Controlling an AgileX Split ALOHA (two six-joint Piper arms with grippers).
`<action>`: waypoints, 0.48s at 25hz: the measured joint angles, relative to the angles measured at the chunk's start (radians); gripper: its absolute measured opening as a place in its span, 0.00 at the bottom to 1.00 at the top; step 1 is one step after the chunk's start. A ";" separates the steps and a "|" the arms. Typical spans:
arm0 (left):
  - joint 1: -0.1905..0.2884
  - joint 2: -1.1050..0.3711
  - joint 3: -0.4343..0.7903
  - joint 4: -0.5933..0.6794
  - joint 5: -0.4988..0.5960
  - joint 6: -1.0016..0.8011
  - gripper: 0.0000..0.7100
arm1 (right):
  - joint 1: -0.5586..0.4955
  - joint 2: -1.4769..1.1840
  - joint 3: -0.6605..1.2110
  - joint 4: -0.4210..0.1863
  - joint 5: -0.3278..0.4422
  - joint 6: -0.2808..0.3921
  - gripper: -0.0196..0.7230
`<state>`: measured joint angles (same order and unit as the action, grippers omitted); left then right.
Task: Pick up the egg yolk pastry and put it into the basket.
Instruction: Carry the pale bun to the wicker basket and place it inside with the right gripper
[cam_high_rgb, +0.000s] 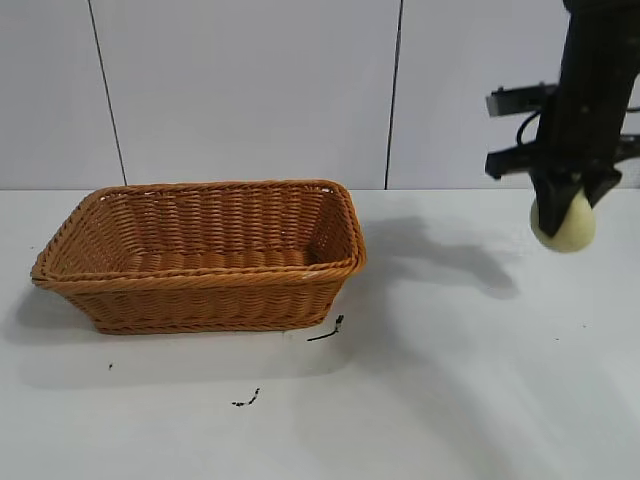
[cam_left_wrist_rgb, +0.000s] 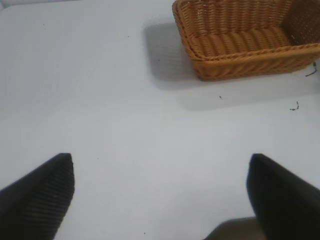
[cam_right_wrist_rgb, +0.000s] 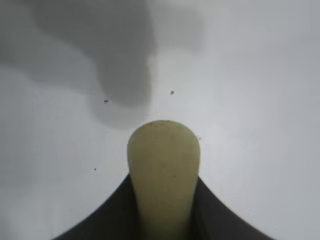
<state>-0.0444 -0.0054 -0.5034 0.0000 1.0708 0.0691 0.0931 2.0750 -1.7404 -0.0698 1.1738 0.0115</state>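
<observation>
The right gripper (cam_high_rgb: 566, 200) is pointing straight down, hanging in the air well right of the basket (cam_high_rgb: 200, 255), its fingers pinching the egg yolk pastry (cam_high_rgb: 563, 222). The left gripper (cam_left_wrist_rgb: 160, 192) is holding its fingers spread wide.

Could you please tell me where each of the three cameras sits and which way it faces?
Exterior: faces the table, showing the basket and the right gripper holding the egg yolk pastry in the air.
Left wrist: looks down past the open left gripper toward the table and basket.
Right wrist: looks down along its gripper at the pastry above the table.
Shared: exterior and left wrist show the basket.
</observation>
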 joint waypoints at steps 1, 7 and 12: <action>0.000 0.000 0.000 0.000 0.000 0.000 0.98 | 0.000 -0.012 -0.039 0.002 0.018 0.000 0.19; 0.000 0.000 0.000 0.000 0.000 0.000 0.98 | 0.020 -0.026 -0.194 0.008 0.036 0.022 0.19; 0.000 0.000 0.000 0.000 0.000 0.000 0.98 | 0.147 -0.026 -0.232 0.009 0.038 0.027 0.18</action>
<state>-0.0444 -0.0054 -0.5034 0.0000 1.0708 0.0691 0.2399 2.0485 -1.9727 -0.0612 1.2116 0.0384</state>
